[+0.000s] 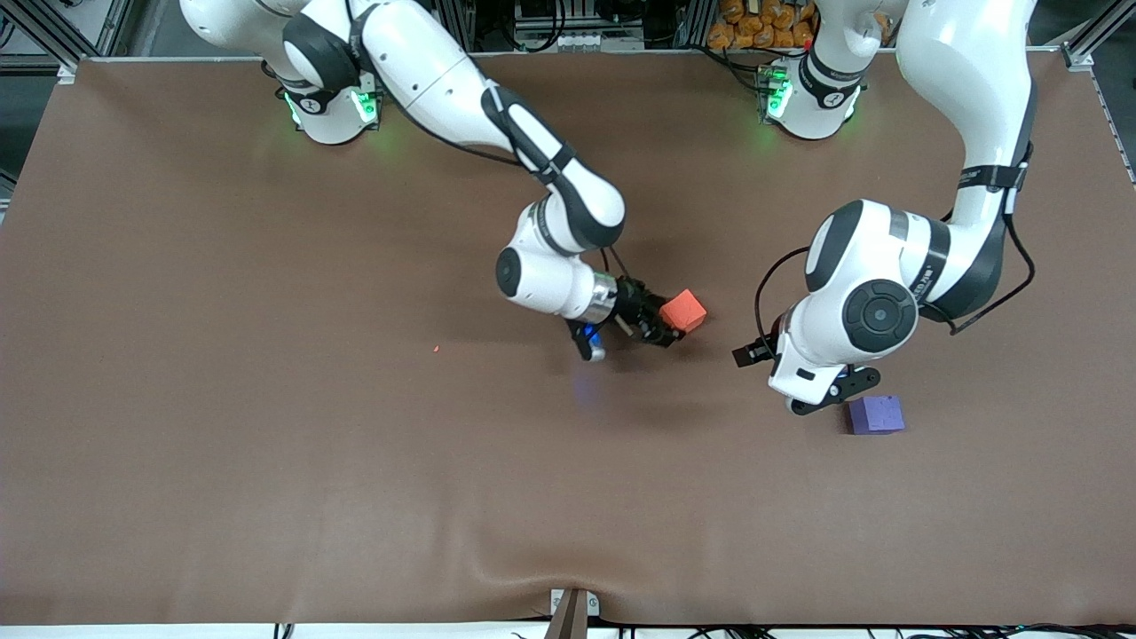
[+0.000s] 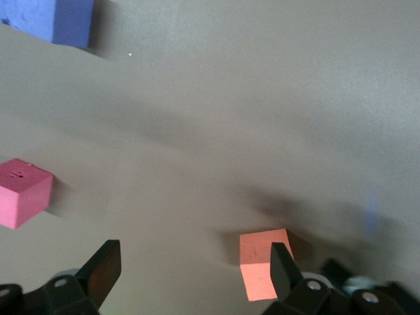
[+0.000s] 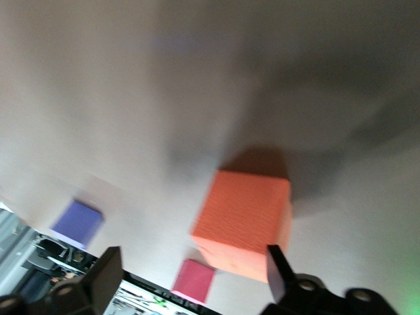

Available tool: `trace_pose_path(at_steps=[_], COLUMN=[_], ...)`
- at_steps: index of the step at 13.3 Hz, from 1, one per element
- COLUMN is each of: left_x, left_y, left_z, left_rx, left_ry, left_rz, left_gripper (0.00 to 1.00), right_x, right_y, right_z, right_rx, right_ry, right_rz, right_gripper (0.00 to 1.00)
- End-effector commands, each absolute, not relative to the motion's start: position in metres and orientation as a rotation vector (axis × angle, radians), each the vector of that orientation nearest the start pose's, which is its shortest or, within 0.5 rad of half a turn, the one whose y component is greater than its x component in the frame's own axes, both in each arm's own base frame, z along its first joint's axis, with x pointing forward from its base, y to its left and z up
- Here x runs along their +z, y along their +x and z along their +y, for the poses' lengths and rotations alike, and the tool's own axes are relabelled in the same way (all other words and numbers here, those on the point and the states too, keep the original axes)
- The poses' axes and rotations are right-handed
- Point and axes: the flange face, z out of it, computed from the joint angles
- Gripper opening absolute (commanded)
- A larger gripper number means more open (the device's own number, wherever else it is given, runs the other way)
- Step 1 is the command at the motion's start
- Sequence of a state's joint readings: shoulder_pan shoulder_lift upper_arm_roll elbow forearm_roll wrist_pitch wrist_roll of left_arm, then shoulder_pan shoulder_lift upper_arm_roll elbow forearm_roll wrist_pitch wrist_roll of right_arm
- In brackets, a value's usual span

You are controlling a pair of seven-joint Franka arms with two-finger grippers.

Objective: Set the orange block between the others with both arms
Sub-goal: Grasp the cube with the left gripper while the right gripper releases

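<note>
The orange block [image 1: 682, 311] rests on the brown table [image 1: 266, 399] near the middle, just off the fingertips of my right gripper [image 1: 664, 327]. In the right wrist view that gripper [image 3: 190, 275] is open, and the orange block [image 3: 246, 220] lies by one finger, not clamped. My left gripper [image 1: 839, 392] hovers high toward the left arm's end of the table, next to the purple cube [image 1: 875, 414]. It is open [image 2: 193, 269] with bare table between its fingers. The pinkish-red cube [image 2: 23, 191] shows only in the wrist views; the left arm hides it in the front view.
The left wrist view also takes in the purple cube [image 2: 59, 20] and the orange block [image 2: 262, 269]. The right wrist view has the purple cube [image 3: 77, 222] and pinkish-red cube [image 3: 195, 279] farther off. A metal bracket [image 1: 572, 612] sits at the table's front edge.
</note>
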State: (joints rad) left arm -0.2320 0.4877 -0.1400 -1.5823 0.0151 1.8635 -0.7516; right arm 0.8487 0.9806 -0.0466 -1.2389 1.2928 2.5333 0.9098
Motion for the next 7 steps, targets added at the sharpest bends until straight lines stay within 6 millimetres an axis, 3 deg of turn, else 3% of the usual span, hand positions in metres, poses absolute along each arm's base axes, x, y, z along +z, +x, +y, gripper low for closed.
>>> trace_pose_path(at_steps=[1, 4, 7], left_x=[0.34, 0.321, 0.305], left_y=[0.605, 0.594, 0.58], left_z=[-0.231, -0.246, -0.263], left_rx=[0.281, 0.245, 0.232], left_ry=[-3.013, -3.009, -2.99], left_rz=[-0.657, -0.764, -0.877], left_gripper=[1.0, 1.0, 1.0], right_x=[0.223, 0.258, 0.281], right_y=[0.57, 0.61, 0.638], right_z=[0.516, 0.45, 0.378], right_rx=[0.652, 0.689, 0.708], right_ry=[-1.99, -2.136, -2.326], right_rz=[1.196, 1.115, 1.079], right_gripper=[1.0, 1.0, 1.0])
